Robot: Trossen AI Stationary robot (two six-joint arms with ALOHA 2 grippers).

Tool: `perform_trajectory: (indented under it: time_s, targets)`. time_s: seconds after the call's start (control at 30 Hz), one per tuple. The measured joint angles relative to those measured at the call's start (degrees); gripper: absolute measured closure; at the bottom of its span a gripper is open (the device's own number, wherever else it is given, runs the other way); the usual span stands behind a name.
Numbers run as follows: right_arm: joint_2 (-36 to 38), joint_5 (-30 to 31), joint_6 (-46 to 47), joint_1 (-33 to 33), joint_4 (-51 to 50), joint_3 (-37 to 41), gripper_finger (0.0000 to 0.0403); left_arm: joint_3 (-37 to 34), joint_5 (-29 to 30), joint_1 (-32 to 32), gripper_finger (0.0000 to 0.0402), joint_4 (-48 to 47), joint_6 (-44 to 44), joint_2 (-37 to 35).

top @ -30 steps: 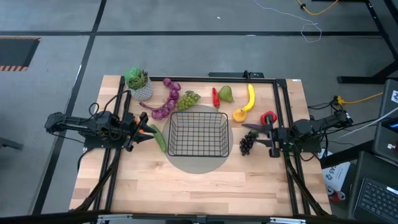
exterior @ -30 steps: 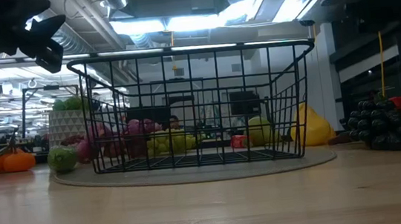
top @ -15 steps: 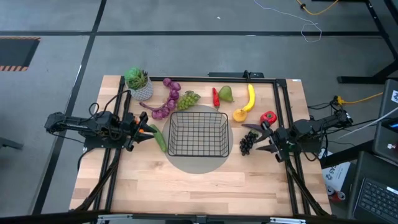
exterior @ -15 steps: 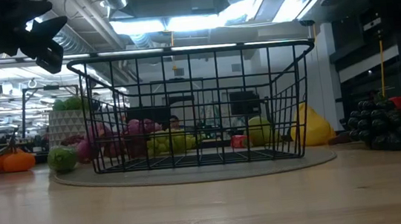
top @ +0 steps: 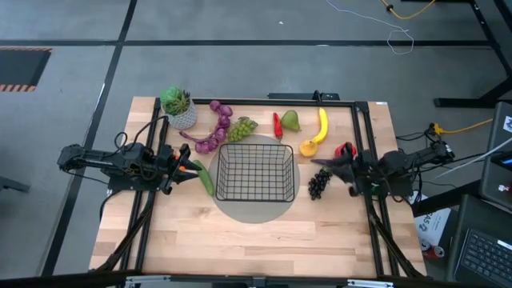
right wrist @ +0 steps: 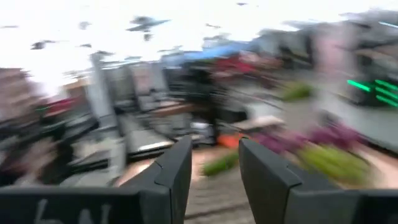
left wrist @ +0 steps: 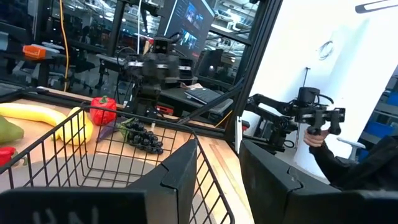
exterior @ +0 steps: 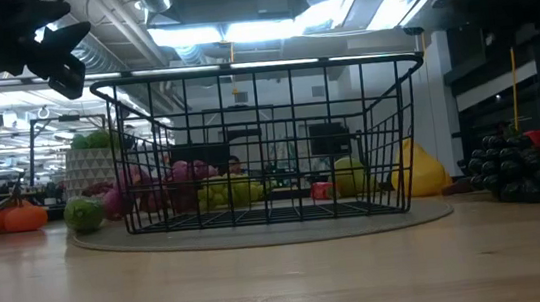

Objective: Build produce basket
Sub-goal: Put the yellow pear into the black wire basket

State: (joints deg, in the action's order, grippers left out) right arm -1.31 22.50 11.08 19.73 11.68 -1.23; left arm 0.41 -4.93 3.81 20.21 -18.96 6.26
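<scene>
Your basket sits mid-table on a round grey mat, with nothing inside it. The produce lies around it on the table, none loaded yet.

Far side, from your left: potted plant, a string of purple onions, green grapes, red pepper, pear, banana, with a yellow-orange fruit at the banana's near end. Cucumber lies just beside the basket's left wall. Black grapes lie just right of the basket; another red pepper is beyond them.

Your left gripper hovers left of the basket, near the cucumber. Its fingers stand a narrow gap apart, nothing between them.

Your right gripper is right of the black grapes, near the red pepper, touching neither as far as you can tell from above. Its fingers are likewise parted by a narrow gap and hold nothing. Its wrist view is smeared.

A person's hand shows in the room beyond the table, in the left wrist view.
</scene>
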Motion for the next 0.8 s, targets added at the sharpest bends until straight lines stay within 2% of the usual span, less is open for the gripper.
perform_trajectory:
  time_s: [0.1,0.3,0.47,0.67,0.8]
  targets:
    - [-1.89,7.51,2.35,-0.02,-0.89,0.02,0.0269,0.00,0.07,0.00,0.0286,0.00,-0.02,0.00]
    - [-4.82,13.67,3.91,-0.87,1.31,-0.15,0.0269,0.00,4.71,0.00,0.0286,0.47,0.00,0.00]
    - [-7.57,13.87,4.81,-2.50,0.39,-2.52,0.0269,0.00,7.47,0.00,0.0286,0.49,0.01,0.00]
    - [-12.15,13.96,-1.85,-4.69,-1.21,-9.26,0.0269,0.00,7.46,0.00,0.0286,0.48,0.00,0.00]
    - [-15.60,15.07,-2.09,-6.71,-7.14,-14.73,0.0270,0.00,7.46,0.00,0.0286,0.48,0.02,0.00]
